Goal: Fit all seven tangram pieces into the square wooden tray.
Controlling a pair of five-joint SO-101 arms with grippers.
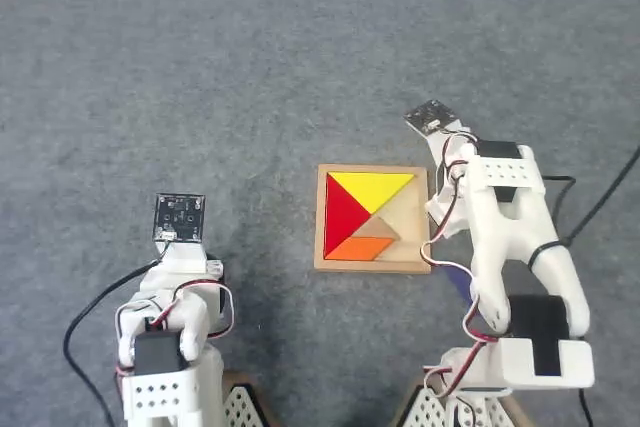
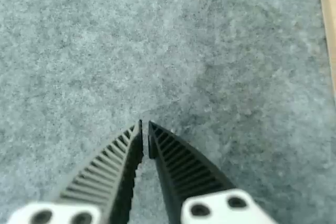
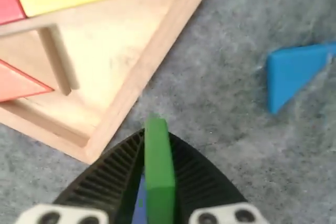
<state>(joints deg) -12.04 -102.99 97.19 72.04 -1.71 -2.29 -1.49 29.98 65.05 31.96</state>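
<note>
While your right gripper [image 3: 156, 136] hovers just off a corner of the wooden tray [image 3: 157, 61], its jaws are clamped on a green tangram piece [image 3: 158, 174], one finger on each flat face. You're seeing that piece edge-on. Its long axis runs along the fingers, and its end pokes out past the fingertips, pointing at the tray's rim and stopping just short of it, over the grey carpet [image 3: 236, 145].

A blue triangle [image 3: 291, 72] lies flat on the carpet, beside the tray and apart from the gripper.

From the high view, the tray holds a yellow triangle [image 1: 370, 187] along its far side. A red triangle [image 1: 343, 215] sits on the side toward your left arm, and an orange parallelogram [image 1: 360, 247] runs along the near edge. The part nearest your right arm shows bare wood.

Your left gripper [image 2: 145, 127] sits over bare carpet, well away from the tray. Its jaws are all but together, a thin slit between them and nothing in it.
</note>
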